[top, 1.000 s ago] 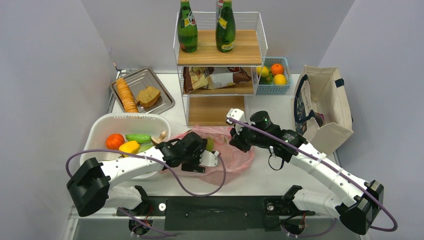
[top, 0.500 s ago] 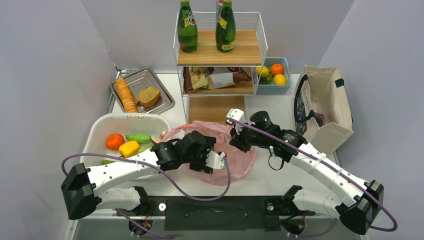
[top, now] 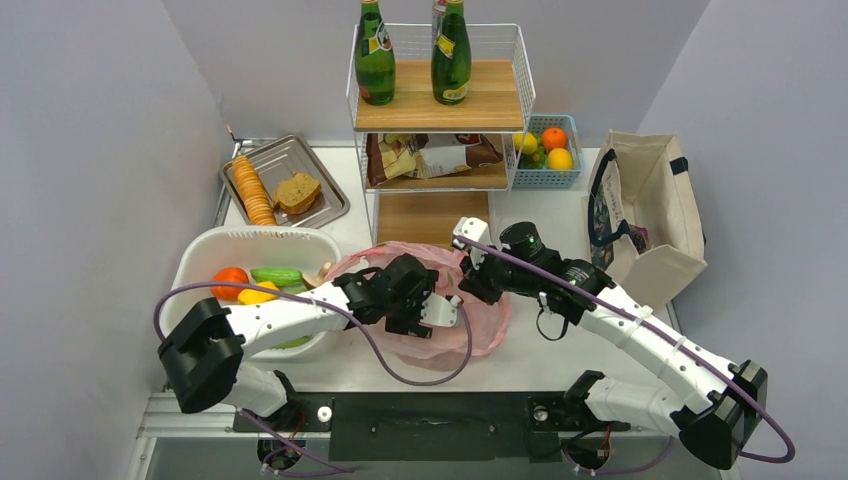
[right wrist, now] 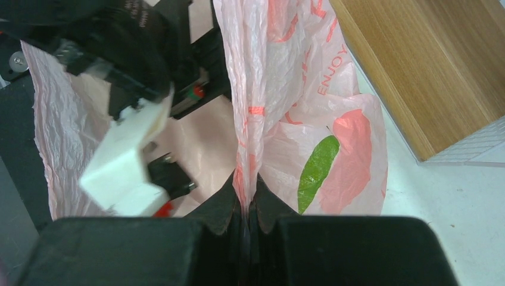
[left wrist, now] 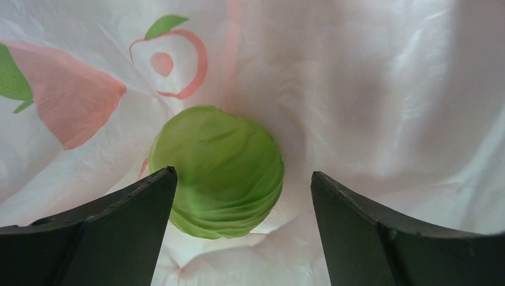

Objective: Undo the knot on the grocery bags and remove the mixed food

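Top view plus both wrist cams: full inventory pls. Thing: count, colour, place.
pink bag: 1, translucent pink, table centre
cabbage: 1, green, inside bag
tub: 1, white, left
tub food: several, orange-red, green, yellow, in tub
tray: 1, metal, back left, crackers and bread on it
rack: 1, white wire, wood shelves, back centre
bottles: at least 2, green, top shelf
snack packets: count unclear, brown, middle shelf
basket: 1, blue, beside rack, fruit inside
tote: 1, beige, right
left hand: open, in bag over cabbage
right hand: shut, pinching bag edge
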`<state>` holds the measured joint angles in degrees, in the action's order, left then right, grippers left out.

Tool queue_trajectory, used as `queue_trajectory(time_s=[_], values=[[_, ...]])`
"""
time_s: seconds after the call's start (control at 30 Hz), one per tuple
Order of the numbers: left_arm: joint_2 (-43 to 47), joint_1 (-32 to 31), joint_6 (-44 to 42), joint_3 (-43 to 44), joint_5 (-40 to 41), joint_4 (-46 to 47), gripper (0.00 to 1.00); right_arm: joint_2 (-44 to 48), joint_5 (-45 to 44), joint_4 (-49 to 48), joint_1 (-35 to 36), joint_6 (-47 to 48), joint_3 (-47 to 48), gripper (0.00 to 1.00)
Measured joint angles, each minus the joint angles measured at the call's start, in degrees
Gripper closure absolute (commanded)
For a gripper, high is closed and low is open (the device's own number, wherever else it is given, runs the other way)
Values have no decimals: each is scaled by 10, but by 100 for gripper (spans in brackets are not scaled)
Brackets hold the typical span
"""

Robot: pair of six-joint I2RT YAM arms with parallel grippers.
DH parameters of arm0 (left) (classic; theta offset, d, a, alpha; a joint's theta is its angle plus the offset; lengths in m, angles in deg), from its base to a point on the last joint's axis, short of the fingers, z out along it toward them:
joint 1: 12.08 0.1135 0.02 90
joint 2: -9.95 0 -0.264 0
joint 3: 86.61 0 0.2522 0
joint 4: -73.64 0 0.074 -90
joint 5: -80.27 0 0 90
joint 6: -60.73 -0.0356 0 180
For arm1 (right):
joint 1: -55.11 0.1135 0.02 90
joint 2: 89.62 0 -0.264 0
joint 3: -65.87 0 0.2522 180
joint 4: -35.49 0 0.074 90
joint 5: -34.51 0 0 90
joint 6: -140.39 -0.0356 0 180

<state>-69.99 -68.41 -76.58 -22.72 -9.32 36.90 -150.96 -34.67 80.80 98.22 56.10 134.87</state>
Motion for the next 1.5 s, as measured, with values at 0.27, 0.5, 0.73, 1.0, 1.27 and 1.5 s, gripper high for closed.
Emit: queue_trajectory(time_s=[0.27, 0.5, 0.73, 1.0, 1.27, 1.5], values=[[-52, 26, -26, -21, 55, 92, 36, 0, 0, -1, 0, -1, 0, 100], [-77, 27, -23, -39, 74, 166, 87, -1, -4, -2, -2, 0, 0, 100], [8, 2, 15, -39, -16, 96, 100, -2, -4, -6, -3, -1, 0, 100], [108, -22, 79, -5, -150, 49, 100, -3, -5, -15, -9, -5, 0, 100], [167, -20, 148, 68, -239, -19, 100, -3, -8, -15, -20, -7, 0, 100], [198, 61, 200, 258, -268, -121, 100, -2, -11, -14, -41, -5, -1, 100]])
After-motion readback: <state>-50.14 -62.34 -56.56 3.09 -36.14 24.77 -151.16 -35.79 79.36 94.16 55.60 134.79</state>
